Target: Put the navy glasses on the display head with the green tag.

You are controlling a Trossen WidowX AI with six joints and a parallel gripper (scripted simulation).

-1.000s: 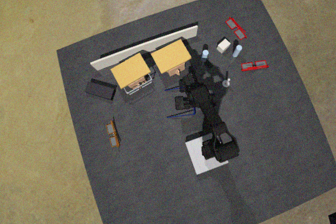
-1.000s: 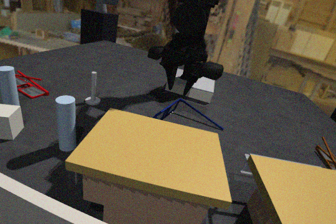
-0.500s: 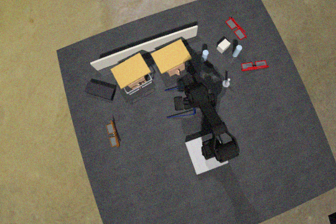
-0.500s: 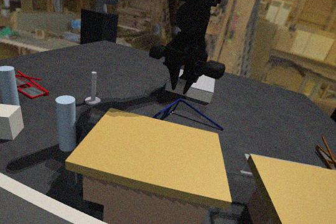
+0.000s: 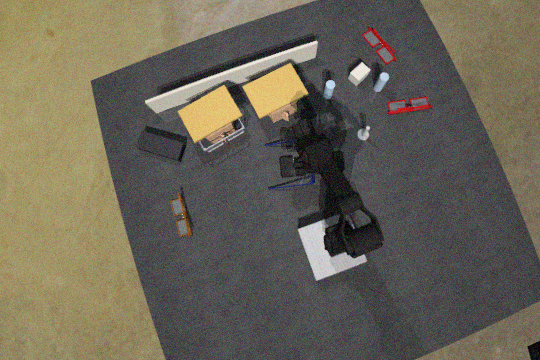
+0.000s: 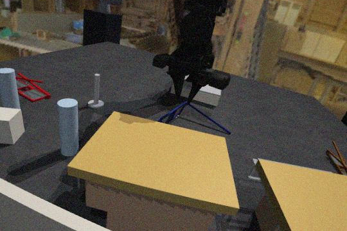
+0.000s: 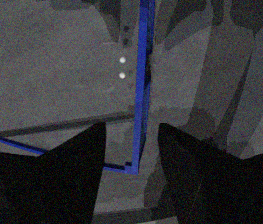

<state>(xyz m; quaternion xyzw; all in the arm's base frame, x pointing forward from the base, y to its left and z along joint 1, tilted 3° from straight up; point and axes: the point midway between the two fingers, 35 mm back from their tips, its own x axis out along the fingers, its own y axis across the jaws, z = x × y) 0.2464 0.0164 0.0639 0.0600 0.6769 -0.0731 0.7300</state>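
The navy glasses (image 5: 292,185) (image 6: 210,120) (image 7: 139,95) have their temples spread toward the heads; the arm covers part of them in the top view. My gripper (image 6: 184,99) (image 7: 132,130) is part open at the front of the glasses. In the wrist view the blue front bar runs between the fingertips with a gap on each side. One head (image 5: 285,115) (image 6: 160,201) under a yellow board shows no glasses on the visible part of its face. The other head (image 5: 220,136) under a yellow board wears pale grey glasses. I cannot make out the green tag.
Two pale blue cylinders (image 5: 329,89) (image 5: 381,82), a white box (image 5: 359,74) and a small post (image 6: 97,89) stand beside the bare head. Two red glasses (image 5: 409,105) (image 5: 385,55) lie beyond. A pale wall (image 5: 235,74) runs behind the heads. A black tray (image 5: 162,144) and orange glasses (image 5: 183,216) lie opposite.
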